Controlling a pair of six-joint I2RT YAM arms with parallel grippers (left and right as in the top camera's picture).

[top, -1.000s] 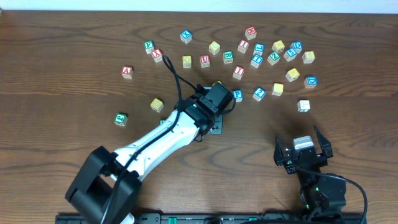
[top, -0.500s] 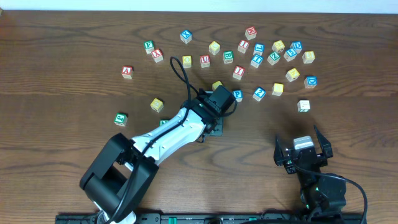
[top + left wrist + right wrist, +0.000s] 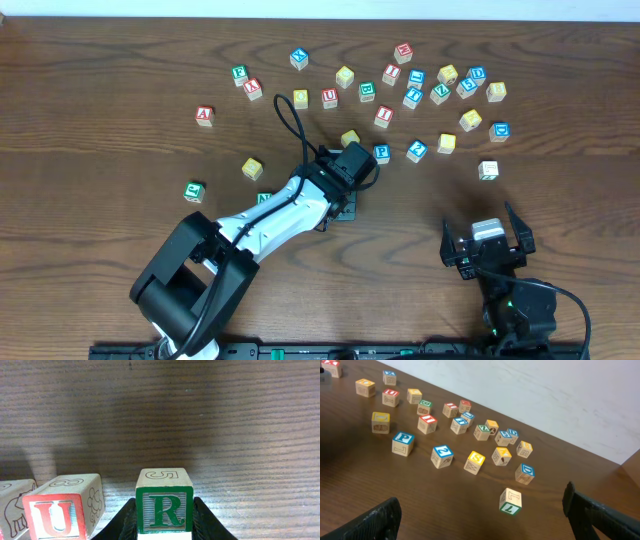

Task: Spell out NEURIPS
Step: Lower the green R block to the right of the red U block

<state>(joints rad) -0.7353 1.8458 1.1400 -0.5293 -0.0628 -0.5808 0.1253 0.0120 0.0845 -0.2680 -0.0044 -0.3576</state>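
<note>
Two claws: left claw [image 3: 165,527] clamped on the green R cube [image 3: 164,505]; right claw [image 3: 486,235] has its fingers wide apart, gripping nothing, at the near right of the tabletop [image 3: 100,60].
Green R cube: upright between the left fingers, R facing the wrist camera, a 5 on its top face; whether it rests on the wood cannot be told.
Red U cube [image 3: 50,516]: on the tabletop just left of the R cube, with a gap between them; another cube's edge [image 3: 10,505] shows at its far side.
Left wrist only: the grip and the U–R pair; overhead, the left arm [image 3: 270,212] covers both.
Right wrist and overhead: readable loose letters, among them the blue P cube [image 3: 403,438], red I cube [image 3: 427,420] and yellow-topped cube [image 3: 475,458], each standing apart.
Overhead only: green cube corner [image 3: 263,198] beside the arm.
Change since a second ago: left arm's base links have swung rightward; the green corner is now uncovered; right claw and loose cubes unmoved.
</note>
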